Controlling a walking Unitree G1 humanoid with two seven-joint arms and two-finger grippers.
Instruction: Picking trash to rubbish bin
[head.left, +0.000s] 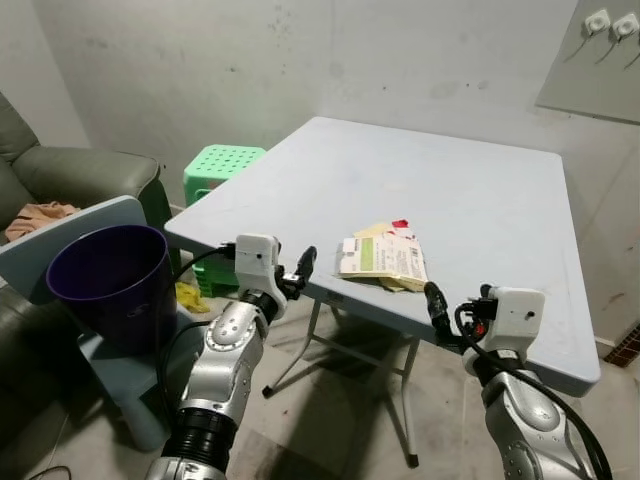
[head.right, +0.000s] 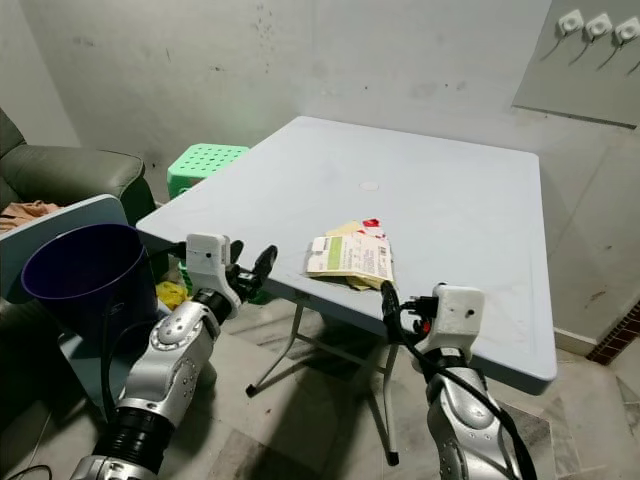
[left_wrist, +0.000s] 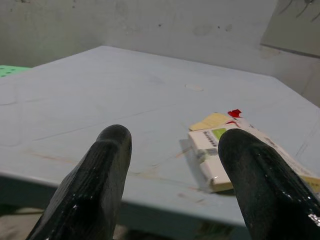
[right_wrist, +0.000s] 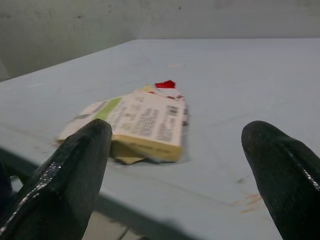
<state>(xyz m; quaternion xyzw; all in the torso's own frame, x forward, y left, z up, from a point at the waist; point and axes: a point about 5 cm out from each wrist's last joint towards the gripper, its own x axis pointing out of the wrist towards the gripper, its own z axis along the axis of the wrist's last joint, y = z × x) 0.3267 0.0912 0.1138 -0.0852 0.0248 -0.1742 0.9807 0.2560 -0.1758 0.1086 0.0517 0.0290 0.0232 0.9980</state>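
- Left gripper (head.left: 303, 268) is up at the near edge of the table (head.left: 480, 200), fingers spread apart and holding nothing, tips aimed across the tabletop.
- From its wrist camera the two black fingers (left_wrist: 95, 185) frame the table edge, and the flattened carton (left_wrist: 220, 155) lies just past the gap, off toward the 2 o'clock side.
- Right gripper (head.left: 436, 308) sits low at the same near edge, at about 4 o'clock from the carton, fingers wide apart, empty, not touching anything.
- Its wrist camera looks straight over the edge: fingers (right_wrist: 65, 175) on either side, the carton (right_wrist: 145, 122) lying flat between them and a little way in on the table, apart from both tips.
- The trash itself: a cream carton (head.left: 382, 258) with a green patch and printed text, lying flat near the front edge of the table, between the two grippers.
- A red scrap (head.left: 400, 224) peeks out at its far end, around 12 o'clock, and a tan piece (left_wrist: 210, 121) shows beside it.
- Out at 9 o'clock from the left gripper, the dark purple bin (head.left: 108, 280) stands open on a pale blue chair (head.left: 60, 235), right beside the table's near left corner.
- Behind the bin, a grey-green sofa (head.left: 80, 175); a green plastic stool (head.left: 222, 165) sits at the table's far left corner.
- Something yellow (head.left: 190, 297) lies low beside the bin; what it is I cannot tell.
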